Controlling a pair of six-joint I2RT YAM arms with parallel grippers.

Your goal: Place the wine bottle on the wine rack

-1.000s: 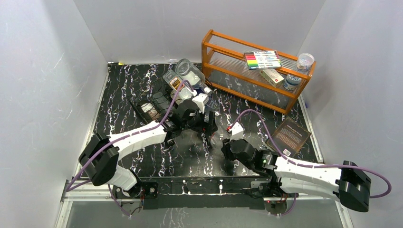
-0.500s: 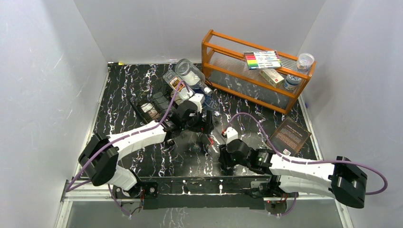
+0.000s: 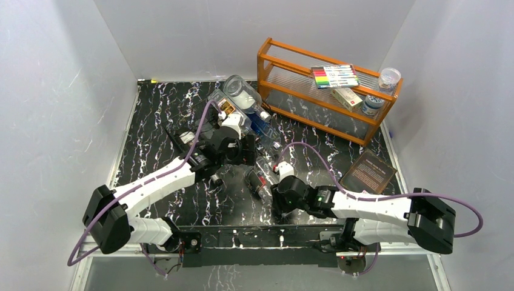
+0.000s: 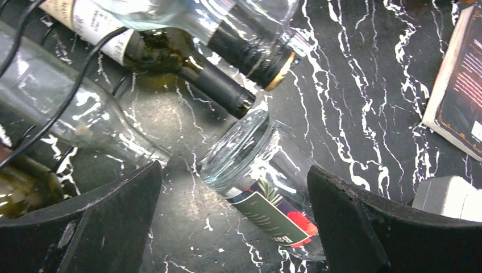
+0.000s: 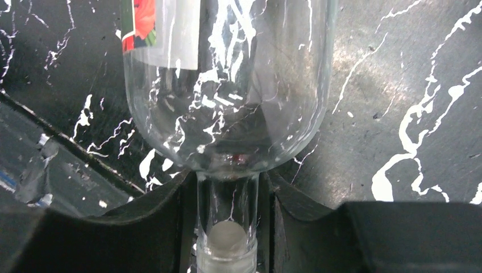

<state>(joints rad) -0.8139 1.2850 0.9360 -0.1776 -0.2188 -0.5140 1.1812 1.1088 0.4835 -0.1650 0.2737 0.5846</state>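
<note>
Clear wine bottle lying on its side on the black marbled tabletop, on the near side of the wire wine rack and not on it.
My right fingers are open around its neck; my left fingers are released, spread wide over its base end, grasping nothing; other bottles lie on the rack; the clear bottle's base points toward their necks.

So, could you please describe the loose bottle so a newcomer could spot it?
Find the wire rack left of the orange shelf. In front is a clear bottle. Unlike the racked bottles, its neck is in the open right tool and its label shows red flowers.
</note>
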